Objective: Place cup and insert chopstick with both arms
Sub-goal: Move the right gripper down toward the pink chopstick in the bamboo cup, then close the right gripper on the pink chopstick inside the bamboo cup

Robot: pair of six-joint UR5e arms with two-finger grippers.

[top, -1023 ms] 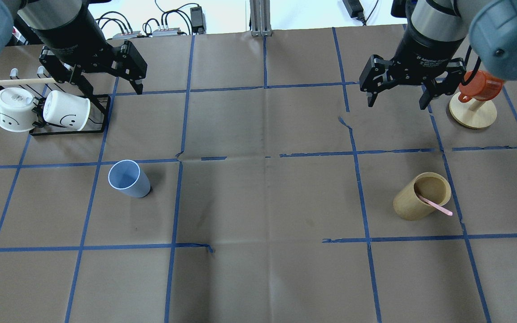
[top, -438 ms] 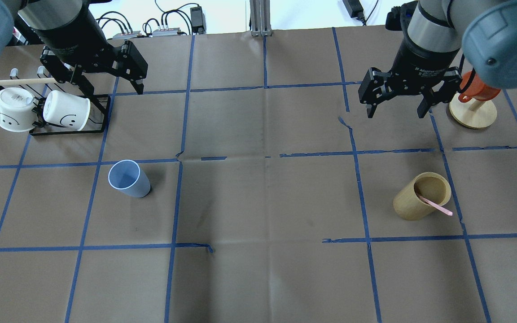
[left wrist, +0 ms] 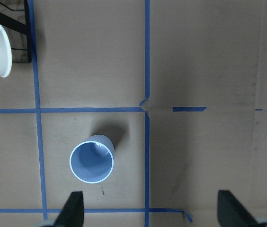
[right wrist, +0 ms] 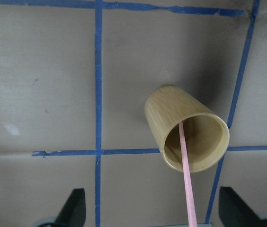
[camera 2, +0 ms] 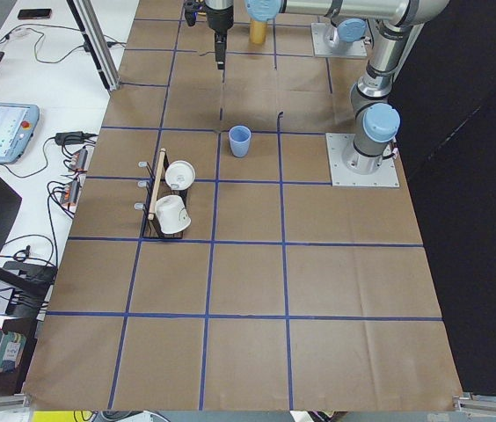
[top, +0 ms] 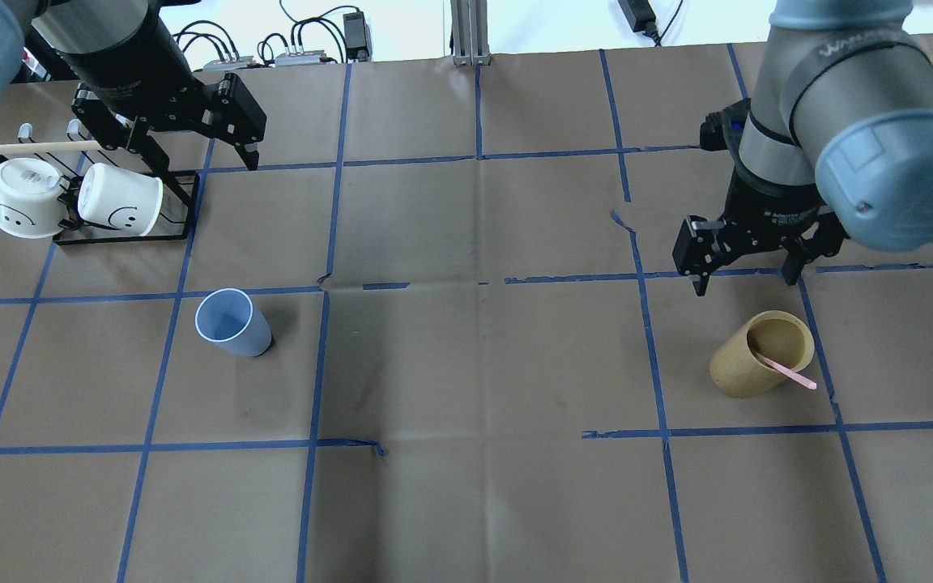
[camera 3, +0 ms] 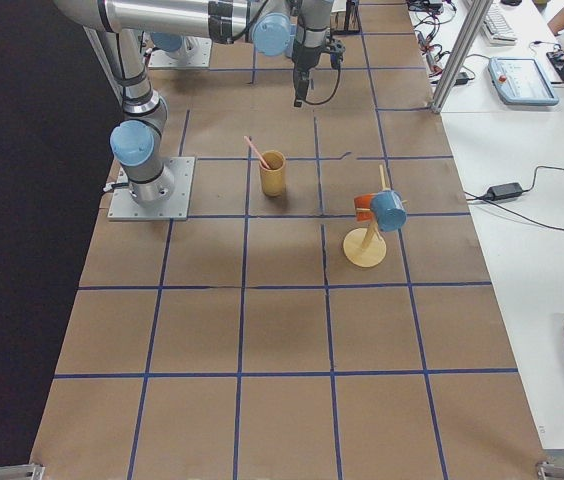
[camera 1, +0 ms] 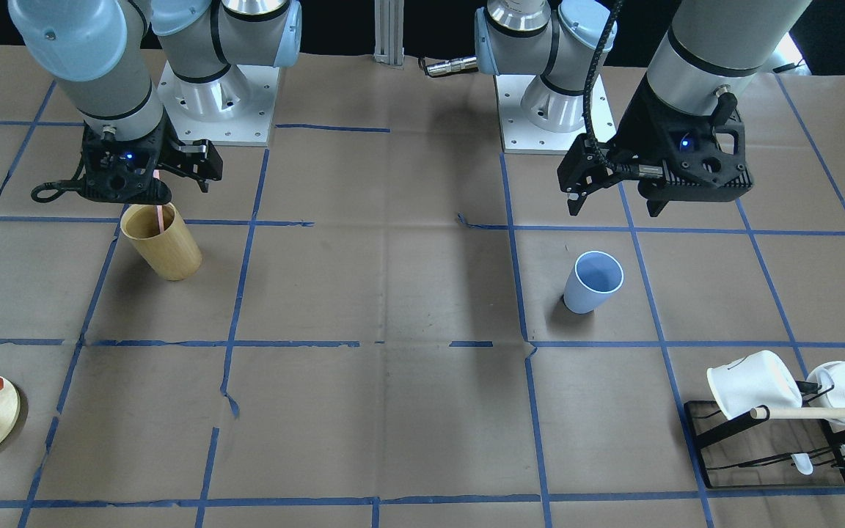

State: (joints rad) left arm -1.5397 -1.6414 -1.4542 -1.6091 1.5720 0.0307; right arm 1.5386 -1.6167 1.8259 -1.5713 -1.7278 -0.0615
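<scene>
The right gripper [top: 748,279], fingers spread and empty, is dropping from upper right toward the pink chopstick [top: 790,375] in the bamboo cup [top: 730,372] at right, likely for pickup. The left gripper [top: 206,160] is idling, also spread, upper left of the blue cup [top: 233,324].

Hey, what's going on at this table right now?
Two robot arms are working on a cup-and-chopstick job. The right claw hangs open over the tan wooden cup, which holds a thin pink chopstick leaning against its rim; nothing is gripped. The left claw is open too, held high, with the light blue tapered cup standing upright and untouched on the table below it.
</scene>
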